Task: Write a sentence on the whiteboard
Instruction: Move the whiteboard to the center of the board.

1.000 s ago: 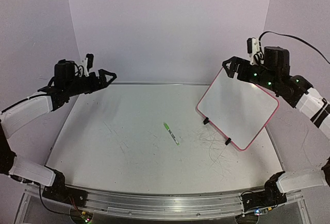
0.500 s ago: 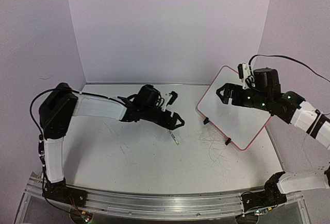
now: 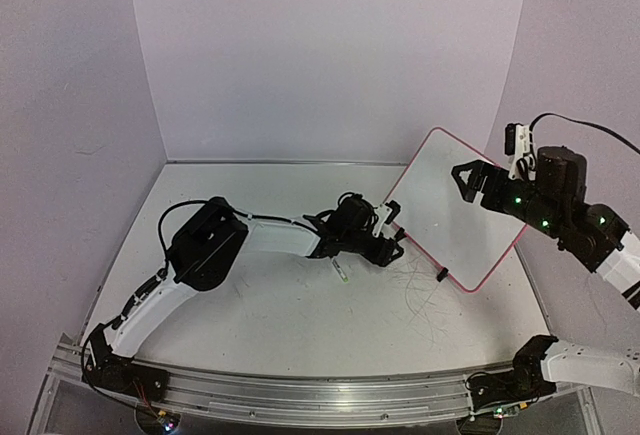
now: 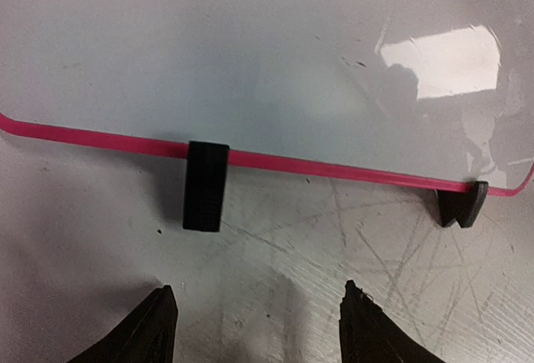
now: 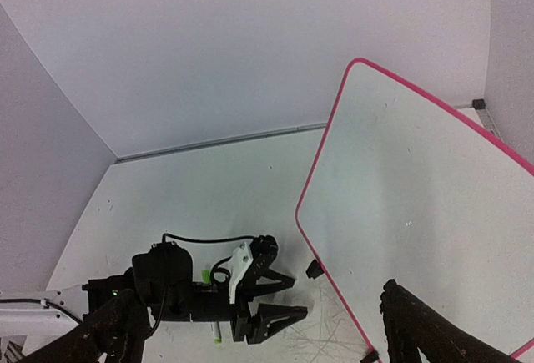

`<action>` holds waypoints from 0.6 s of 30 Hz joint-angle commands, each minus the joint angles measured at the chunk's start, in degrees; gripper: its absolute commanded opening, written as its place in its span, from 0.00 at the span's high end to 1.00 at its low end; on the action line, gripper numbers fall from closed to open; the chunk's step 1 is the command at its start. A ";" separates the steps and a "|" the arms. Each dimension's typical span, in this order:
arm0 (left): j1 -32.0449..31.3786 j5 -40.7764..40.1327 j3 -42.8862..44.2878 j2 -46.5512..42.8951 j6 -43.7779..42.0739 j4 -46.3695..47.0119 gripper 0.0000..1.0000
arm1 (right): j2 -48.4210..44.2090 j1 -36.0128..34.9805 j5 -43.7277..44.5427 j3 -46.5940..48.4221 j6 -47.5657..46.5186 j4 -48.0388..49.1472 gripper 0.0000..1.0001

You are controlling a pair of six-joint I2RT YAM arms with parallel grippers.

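Observation:
The whiteboard [image 3: 455, 217] stands tilted at the right of the table, white with a pink rim, on two black clip feet [image 4: 205, 186]. Its face is blank; the sentence is not yet written. My left gripper [image 3: 392, 245] lies low on the table just in front of the board's lower edge, open, with only scratched tabletop between its fingertips [image 4: 158, 323]. In the right wrist view the left gripper [image 5: 288, 296] sits left of the whiteboard [image 5: 417, 204]. My right gripper [image 3: 468, 177] hovers open over the board's upper part, holding nothing.
A green pen [image 3: 343, 275] lies on the table, partly under my left arm, and its tip [image 5: 215, 338] also shows in the right wrist view. Grey scribble scratches [image 3: 420, 295] mark the tabletop near the board. Purple walls enclose the table.
My left arm swung from the far left across the table, over the pen, to the board's lower edge, and its jaws narrowed a little. My right gripper shifted over the board.

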State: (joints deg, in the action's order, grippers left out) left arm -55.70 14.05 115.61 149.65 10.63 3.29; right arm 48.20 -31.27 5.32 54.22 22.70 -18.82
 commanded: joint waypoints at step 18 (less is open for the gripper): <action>-0.70 -8.49 16.44 11.70 -1.42 4.17 0.77 | -6.29 -0.06 2.42 -1.02 0.96 -1.90 0.02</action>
State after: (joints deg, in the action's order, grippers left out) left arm -55.72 7.85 130.10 160.17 9.48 5.85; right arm 41.96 -31.27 7.27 52.31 23.77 -21.05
